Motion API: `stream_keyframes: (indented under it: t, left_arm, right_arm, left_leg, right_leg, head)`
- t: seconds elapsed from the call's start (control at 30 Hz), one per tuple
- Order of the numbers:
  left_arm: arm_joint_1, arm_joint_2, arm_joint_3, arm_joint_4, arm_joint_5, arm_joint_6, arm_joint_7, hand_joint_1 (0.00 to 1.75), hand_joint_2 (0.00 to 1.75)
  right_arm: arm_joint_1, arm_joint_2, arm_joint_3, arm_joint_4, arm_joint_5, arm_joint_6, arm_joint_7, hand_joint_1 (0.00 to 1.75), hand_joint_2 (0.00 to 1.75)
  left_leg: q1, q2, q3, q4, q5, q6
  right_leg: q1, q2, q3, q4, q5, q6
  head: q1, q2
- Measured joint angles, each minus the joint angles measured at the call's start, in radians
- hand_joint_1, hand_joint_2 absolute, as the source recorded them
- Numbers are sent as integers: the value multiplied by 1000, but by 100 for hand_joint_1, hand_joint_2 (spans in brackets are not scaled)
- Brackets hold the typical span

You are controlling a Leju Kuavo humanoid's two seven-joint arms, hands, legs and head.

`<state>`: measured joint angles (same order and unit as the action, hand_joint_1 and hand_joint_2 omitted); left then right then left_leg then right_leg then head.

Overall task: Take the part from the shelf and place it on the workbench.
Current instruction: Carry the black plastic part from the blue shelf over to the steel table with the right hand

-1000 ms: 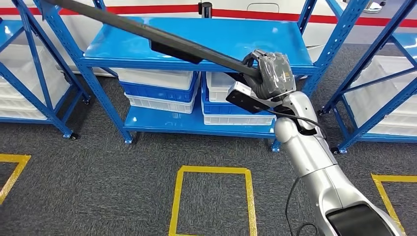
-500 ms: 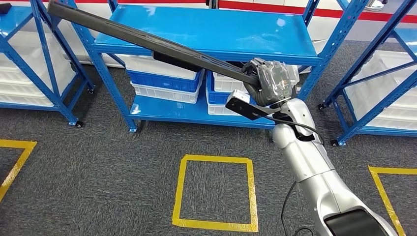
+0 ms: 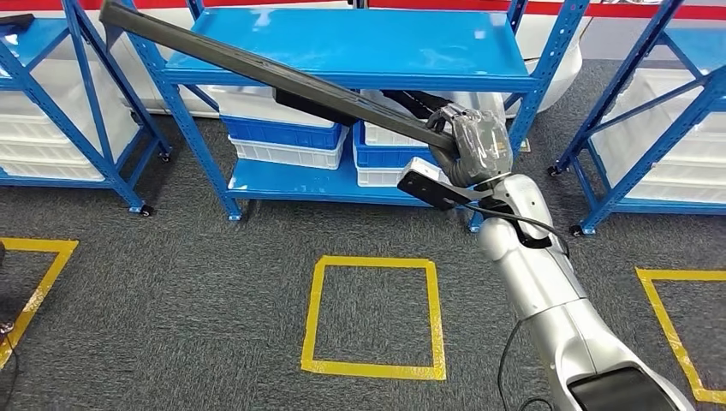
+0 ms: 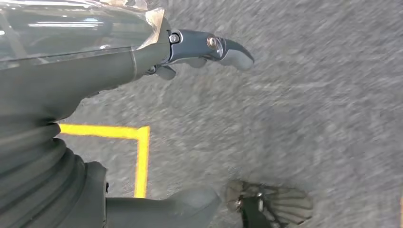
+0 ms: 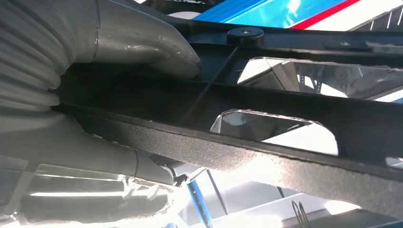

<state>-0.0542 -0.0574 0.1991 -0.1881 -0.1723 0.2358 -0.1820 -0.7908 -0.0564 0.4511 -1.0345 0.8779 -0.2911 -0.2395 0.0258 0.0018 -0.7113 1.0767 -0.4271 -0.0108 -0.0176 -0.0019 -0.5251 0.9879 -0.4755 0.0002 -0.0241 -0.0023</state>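
**Part carried clear of the shelf**

The view has shifted since a second ago; the shelf [image 3: 351,51] sits higher in the picture. The left hand [image 4: 142,61] hangs over grey floor [image 4: 309,109], fingers [image 4: 223,47] apart, holding nothing. The long black part [image 3: 274,73] slants up-left across the shelf front, its right end gripped by the right hand [image 3: 475,145].

The scene is viewed from high on the body, forward and down, with the blue metal shelf rack [image 3: 351,60] across the upper frame. The grey carpeted floor [image 4: 309,109] is seen closely from the left wrist. The long black slotted part [image 5: 266,123] is shared by head and right wrist views, very near in the latter.
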Motion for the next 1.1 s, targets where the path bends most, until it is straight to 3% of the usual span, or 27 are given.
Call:
stream_keyframes:
  t: [0.07,0.1,0.13,0.17,0.23,0.3,0.33,0.37,0.43,0.47,0.5,0.57,0.6,0.63,0.7,0.73,0.77,0.83,0.87,0.93,0.97,1.0,1.07,1.1]
  left_arm:
    - [1,0,0,0,-3,4,1,0,175]
    - [1,0,0,0,-4,7,1,0,175]
    - [0,-1,0,0,-4,10,2,0,175]
    - [0,-1,0,0,-4,13,2,0,175]
    - [-1,-1,0,0,-5,18,3,0,175]
    - [-5,-1,0,0,-8,21,4,0,175]
    - [-7,-1,0,0,-11,23,4,0,175]
    - [-7,-1,0,0,-14,25,4,0,175]
    - [-5,-4,-1,0,-20,29,5,0,175]
    - [-4,-6,-1,1,-23,30,6,0,175]
    - [-3,-7,-1,1,-24,31,9,0,175]
    - [-1,-8,-2,2,-26,32,16,0,175]
    - [0,-8,-2,2,-26,32,18,0,175]
    - [1,-8,-2,2,-26,31,19,0,175]
    - [3,-8,-2,2,-26,32,20,0,175]
    - [4,-8,-2,2,-26,33,20,0,175]
    - [4,-8,-2,2,-26,35,20,0,175]
    - [5,-8,-2,2,-24,43,22,0,175]
    - [6,-8,-2,2,-22,47,24,0,175]
    - [9,-9,-1,2,-18,55,31,0,175]
    - [11,-10,-1,3,-16,58,33,0,175]
    - [10,-12,0,3,-10,58,34,0,175]
    - [-7,-11,7,4,11,50,41,0,175]
    - [-26,-7,12,3,20,40,50,0,175]
  right_arm:
    - [2,0,0,-1,0,0,-7,175,175]
    - [4,0,1,-2,0,0,-10,175,175]
    - [7,0,2,-2,0,1,-12,175,175]
    - [10,1,2,-3,0,1,-14,175,175]
    - [16,1,4,-7,0,1,-15,175,175]
    - [18,0,3,-19,0,1,-16,175,175]
    - [19,-1,3,-26,-2,1,-16,175,175]
    - [21,-2,3,-33,-6,1,-17,175,175]
    - [32,-7,2,-43,-15,1,-21,175,175]
    - [39,-11,2,-47,-19,1,-23,175,175]
    - [45,-16,1,-49,-23,2,-25,175,175]
    - [53,-27,1,-51,-34,3,-31,175,175]
    - [56,-32,1,-51,-42,3,-36,175,175]
    - [59,-36,1,-51,-51,3,-41,175,175]
    - [61,-41,1,-51,-69,3,-49,175,175]
    - [59,-41,1,-51,-77,3,-51,175,175]
    - [56,-42,1,-51,-84,4,-52,175,175]
    - [45,-40,2,-51,-97,10,-52,175,175]
    - [38,-39,3,-51,-104,15,-52,175,175]
    - [24,-36,4,-48,-118,25,-52,175,175]
    - [16,-34,5,-44,-124,29,-52,175,175]
    - [7,-29,5,-40,-130,34,-55,175,175]
    - [-14,-14,6,-29,-138,44,-66,175,175]
    - [-24,-2,7,-24,-140,47,-70,175,175]
  left_leg:
    - [1,-1,-32,142,-109,-4]
    - [1,-1,-41,204,-132,-5]
    - [1,-1,-38,243,-130,-6]
    - [1,-1,-19,250,-109,-4]
    - [0,-2,69,163,-63,6]
    - [-5,-4,178,13,-76,18]
    - [-9,-5,210,-39,-92,23]
    - [-14,-5,222,-69,-98,28]
    - [-18,-2,210,-83,-77,41]
    - [-17,0,200,-88,-60,50]
    - [-14,3,187,-93,-43,57]
    - [-12,6,152,-94,-12,63]
    - [-12,6,132,-94,4,62]
    - [-10,7,111,-93,20,59]
    - [-5,9,69,-90,51,50]
    - [-2,10,49,-88,67,44]
    - [-1,10,31,-85,80,36]
    - [-2,10,9,-81,107,21]
    - [-3,10,5,-82,119,16]
    - [-1,8,0,-85,135,9]
    - [1,7,-8,-74,118,6]
    - [4,7,-19,-47,81,3]
    - [4,6,-49,67,-36,-1]
    - [4,5,-63,138,-80,-1]
  right_leg:
    - [7,-2,-28,1,25,-17]
    - [11,-2,-44,1,37,-19]
    - [14,-2,-59,2,50,-20]
    - [17,-2,-75,3,62,-19]
    - [21,0,-102,5,85,-15]
    - [25,0,-122,7,105,-6]
    - [26,-1,-128,7,115,0]
    - [25,-3,-133,4,127,7]
    - [23,-4,-141,0,140,20]
    - [22,-2,-151,15,121,21]
    - [22,-1,-166,50,84,19]
    - [15,1,-201,173,-17,12]
    - [10,1,-212,238,-46,17]
    - [6,1,-212,288,-54,28]
    - [-4,1,-171,302,-15,60]
    - [-9,1,-122,256,3,73]
    - [-12,1,-65,189,2,79]
    - [-5,5,28,49,-40,64]
    - [0,7,44,17,-57,53]
    - [-2,6,30,14,-52,32]
    - [-4,4,21,19,-43,21]
    - [-5,3,9,21,-31,11]
    - [2,2,-18,24,-1,-7]
    - [6,2,-36,25,13,-12]
  head:
    - [-2,0]
    - [-2,0]
    - [-2,0]
    - [-2,0]
    - [-2,0]
    - [-2,0]
    - [-1,0]
    - [-1,0]
    - [-2,0]
    - [-1,0]
    - [2,0]
    - [7,0]
    - [9,0]
    - [9,0]
    - [11,0]
    - [11,0]
    - [12,0]
    - [10,0]
    - [8,0]
    - [2,0]
    - [1,0]
    - [0,0]
    - [-2,0]
    - [-2,0]
